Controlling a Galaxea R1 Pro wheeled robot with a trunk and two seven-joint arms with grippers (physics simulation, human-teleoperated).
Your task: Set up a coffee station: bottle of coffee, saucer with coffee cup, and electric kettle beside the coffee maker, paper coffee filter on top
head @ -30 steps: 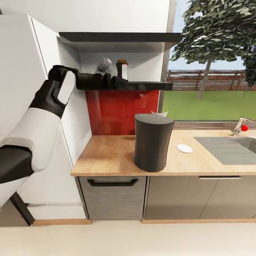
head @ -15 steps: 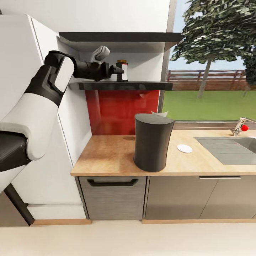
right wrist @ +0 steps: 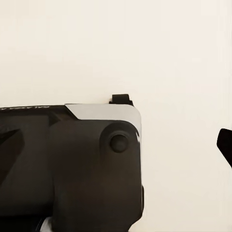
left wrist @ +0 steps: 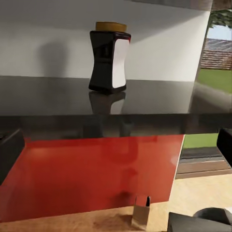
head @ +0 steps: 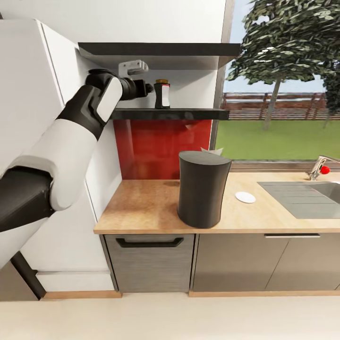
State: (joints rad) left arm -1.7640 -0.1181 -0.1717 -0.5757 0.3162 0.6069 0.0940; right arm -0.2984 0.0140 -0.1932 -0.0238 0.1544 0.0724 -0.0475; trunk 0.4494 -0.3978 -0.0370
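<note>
The bottle of coffee (head: pixel 162 94) stands upright on the dark kitchen shelf (head: pixel 189 114); it is dark and waisted, with a white label and a brown cap. My left gripper (head: pixel 147 88) is raised to shelf height just left of it, not touching. In the left wrist view the bottle (left wrist: pixel 110 58) stands ahead on the glossy shelf (left wrist: pixel 58 99), and the left gripper (left wrist: pixel 116 150) is open, its fingers (left wrist: pixel 9 153) at the frame's two sides. The coffee maker (head: pixel 203 189) stands on the countertop (head: pixel 141 203), with the white saucer (head: pixel 245 197) to its right. A white pointed tip (head: pixel 211 150) shows behind its top.
A red backsplash (head: pixel 156 146) lies under the shelf, and a tall white cabinet (head: pixel 28 94) stands to the left. A steel sink (head: pixel 307 198) with a tap (head: pixel 321 166) is at the right. The right wrist view faces a dark robot part (right wrist: pixel 72 164) over pale floor.
My left arm rose from shelf-edge height to above the shelf board, and its elbow swung right. The gripper drew back a little to the left of the bottle, which has not moved.
</note>
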